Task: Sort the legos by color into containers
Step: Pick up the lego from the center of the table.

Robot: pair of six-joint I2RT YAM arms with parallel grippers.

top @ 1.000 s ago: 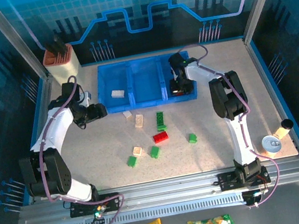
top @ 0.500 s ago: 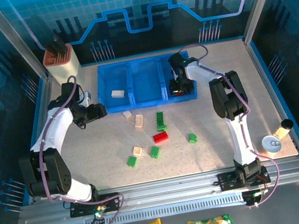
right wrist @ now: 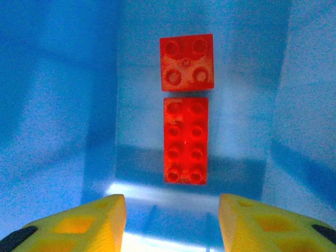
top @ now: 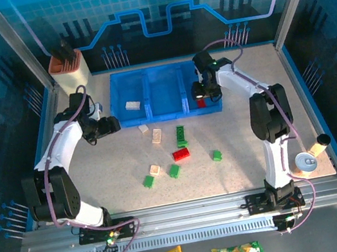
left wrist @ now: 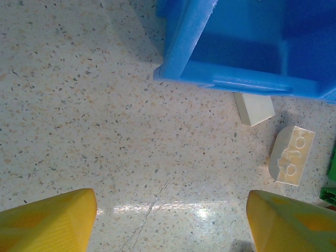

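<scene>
Top external view, left to right: the left gripper (top: 111,124) is parked at 8 o'clock of the tray (top: 164,94), unchanged from a second ago. One cream brick (top: 132,105) is seen in the left bin. The right arm has been swung outward and the right gripper (top: 205,91) drawn back over the right bin, so a red patch (top: 201,102) is now uncovered there. Judged: a red drop has just been finished and that arm is freed for the next pick. Loose bricks (top: 174,171) in cream and green, plus one red brick (top: 180,154), are left unsorted at 6 o'clock of the tray.

Left wrist view: the left gripper (left wrist: 170,218) is spread wide with nothing between its fingers. Two cream table bricks (left wrist: 254,108) are shown at 4 o'clock of the tray corner (left wrist: 189,37), the nearer one tight against the wall, which is not clear from above.

Right wrist view: the right gripper (right wrist: 170,220) is held apart and empty. The red patch is resolved into a square brick (right wrist: 187,62) at 12 o'clock of a long brick (right wrist: 186,140), nearly touching, studs up.
</scene>
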